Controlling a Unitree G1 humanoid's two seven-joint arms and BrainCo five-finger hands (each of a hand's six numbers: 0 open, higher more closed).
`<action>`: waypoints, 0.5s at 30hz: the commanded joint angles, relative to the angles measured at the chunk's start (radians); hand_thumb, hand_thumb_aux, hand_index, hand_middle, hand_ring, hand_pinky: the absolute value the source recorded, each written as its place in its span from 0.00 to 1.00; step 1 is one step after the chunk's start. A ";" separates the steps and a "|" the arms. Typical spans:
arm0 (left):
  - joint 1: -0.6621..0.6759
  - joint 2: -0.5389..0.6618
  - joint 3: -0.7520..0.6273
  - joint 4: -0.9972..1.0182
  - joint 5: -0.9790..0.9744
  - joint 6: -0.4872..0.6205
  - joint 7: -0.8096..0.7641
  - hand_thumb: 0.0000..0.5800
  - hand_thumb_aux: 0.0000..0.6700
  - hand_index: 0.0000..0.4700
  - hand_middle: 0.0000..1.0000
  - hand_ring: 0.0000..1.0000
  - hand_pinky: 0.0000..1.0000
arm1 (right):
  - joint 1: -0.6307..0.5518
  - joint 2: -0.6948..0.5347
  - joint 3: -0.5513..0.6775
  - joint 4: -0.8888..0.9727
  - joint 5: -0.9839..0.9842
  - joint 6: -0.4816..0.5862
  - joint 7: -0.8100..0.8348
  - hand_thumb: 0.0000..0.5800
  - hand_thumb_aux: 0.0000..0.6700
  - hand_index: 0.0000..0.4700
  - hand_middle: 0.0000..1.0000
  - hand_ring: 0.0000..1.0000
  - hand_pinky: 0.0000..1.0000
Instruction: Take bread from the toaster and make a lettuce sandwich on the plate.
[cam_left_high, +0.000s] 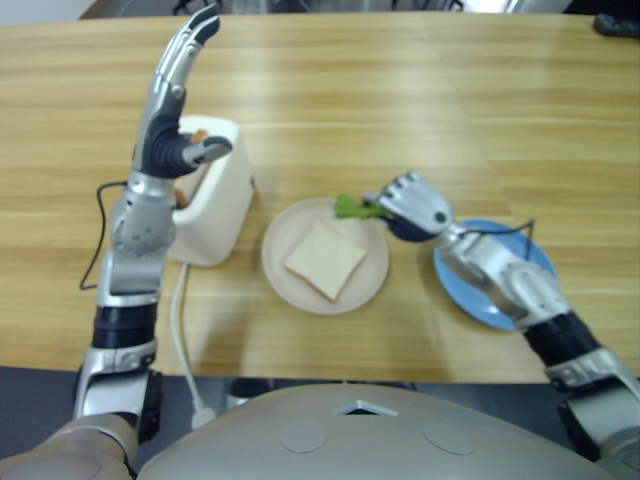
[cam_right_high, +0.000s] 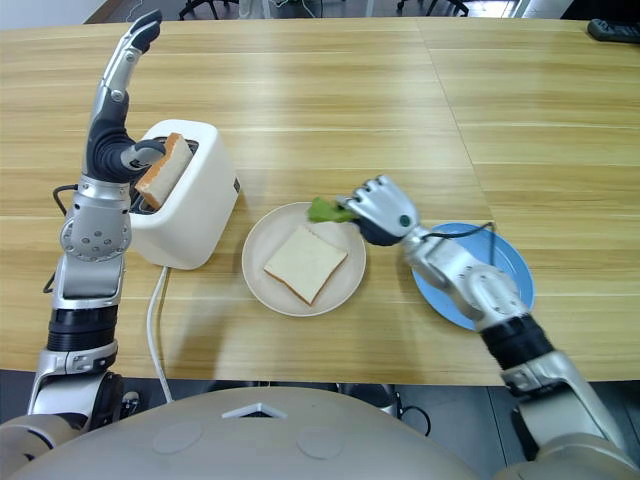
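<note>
Table (cam_right_high: 330, 90): light wood, laid in long grained planks, crossed by one seam (running far edge to near).
Floor (cam_left_high: 40, 400): dark, seen below the near edge.
Far side: chair bases (cam_right_high: 210, 8) are glimpsed.

Head stereo pair, facing forward-down, fairly near table (cam_left_high: 330, 100), apparently sharing whole scene

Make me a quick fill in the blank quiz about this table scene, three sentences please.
1. The right hand holds green ____.
2. A bread slice sticks out of the white ____.
3. The plate with no bread on it is ____.
Answers: lettuce; toaster; blue.
</note>
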 joint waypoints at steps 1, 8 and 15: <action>-0.016 -0.005 -0.011 0.025 0.015 -0.007 0.005 0.00 0.00 0.00 0.00 0.00 0.00 | -0.051 0.064 0.080 0.052 0.003 -0.048 0.031 1.00 1.00 0.98 1.00 1.00 1.00; -0.023 -0.007 -0.021 0.036 0.025 -0.016 0.016 0.00 0.00 0.00 0.00 0.00 0.00 | -0.096 0.134 0.140 0.127 0.014 -0.082 0.036 1.00 1.00 0.98 1.00 1.00 1.00; -0.013 -0.004 -0.018 0.028 0.033 -0.018 0.022 0.00 0.00 0.00 0.00 0.00 0.00 | -0.097 0.098 0.121 0.171 0.009 -0.071 0.042 1.00 1.00 0.98 0.96 0.96 0.96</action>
